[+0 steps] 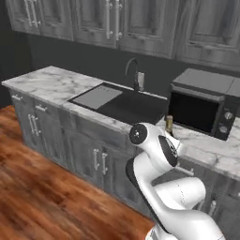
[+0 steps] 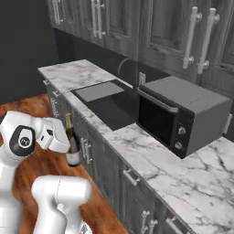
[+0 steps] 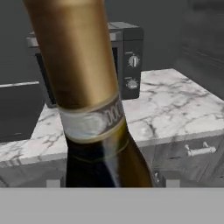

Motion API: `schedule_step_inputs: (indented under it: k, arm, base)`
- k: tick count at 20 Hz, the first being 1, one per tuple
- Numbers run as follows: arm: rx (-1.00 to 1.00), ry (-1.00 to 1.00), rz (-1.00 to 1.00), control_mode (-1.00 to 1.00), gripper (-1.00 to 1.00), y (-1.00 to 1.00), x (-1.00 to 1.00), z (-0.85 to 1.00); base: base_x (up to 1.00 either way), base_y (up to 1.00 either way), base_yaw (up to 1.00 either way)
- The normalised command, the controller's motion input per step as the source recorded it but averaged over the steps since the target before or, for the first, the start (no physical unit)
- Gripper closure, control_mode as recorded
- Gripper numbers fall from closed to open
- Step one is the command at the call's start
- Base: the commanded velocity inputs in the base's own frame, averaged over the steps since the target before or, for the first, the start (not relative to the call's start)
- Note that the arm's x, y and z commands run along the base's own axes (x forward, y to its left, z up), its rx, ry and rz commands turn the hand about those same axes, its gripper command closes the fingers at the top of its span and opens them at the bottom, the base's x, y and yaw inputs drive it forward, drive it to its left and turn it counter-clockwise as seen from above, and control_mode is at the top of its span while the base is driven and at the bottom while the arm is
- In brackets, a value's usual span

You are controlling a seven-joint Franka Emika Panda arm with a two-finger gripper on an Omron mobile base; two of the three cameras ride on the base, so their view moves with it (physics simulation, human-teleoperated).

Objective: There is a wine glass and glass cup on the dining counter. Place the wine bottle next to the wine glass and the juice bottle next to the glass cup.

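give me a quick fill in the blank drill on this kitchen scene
The slim dark wine bottle with gold foil top is held in the ___.
The black microwave stands on the ___ worktop.
Left of the microwave, the black ___ is sunk into the worktop.

Missing words: gripper; marble; sink

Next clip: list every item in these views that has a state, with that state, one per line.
Slim dark glass wine bottle with gold-tan foil top: upright, lifted off the worktop, held in front of the cabinet fronts.
Two-finger gripper: shut on the wine bottle.
Black microwave with grey top: door closed, standing on the marble worktop.
Dark sink basin: no water seen.
Curved faucet: not running.
Grey cabinets: doors shut.
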Motion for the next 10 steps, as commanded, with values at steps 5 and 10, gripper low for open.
schedule_step_inputs:
  k: [5, 10]
  arm:
    - [0.0, 0.0, 0.0, 1.0, 1.0, 0.0, 0.0, 0.0]
    - [0.0, 0.0, 0.0, 1.0, 1.0, 0.0, 0.0, 0.0]
  base:
    - [-0.02, 0.0, 1.0]
    - [0.04, 0.0, 0.99]
